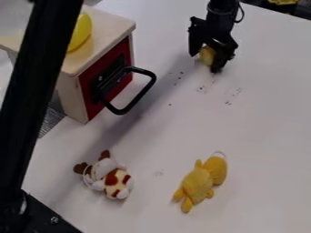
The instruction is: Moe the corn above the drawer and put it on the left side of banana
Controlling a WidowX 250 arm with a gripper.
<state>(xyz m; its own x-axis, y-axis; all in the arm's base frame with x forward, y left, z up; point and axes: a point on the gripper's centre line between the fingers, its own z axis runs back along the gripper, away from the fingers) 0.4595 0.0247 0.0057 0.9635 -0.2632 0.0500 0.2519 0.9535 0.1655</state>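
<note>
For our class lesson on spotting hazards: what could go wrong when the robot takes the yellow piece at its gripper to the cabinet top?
The yellow piece might slip if the gripper holds it off-centre. The black handle juts out from the red front, so a low path could snag it. The yellow object on top might get nudged.

A grey patch (52,119) shows beside the white tabletop (261,136).
</note>
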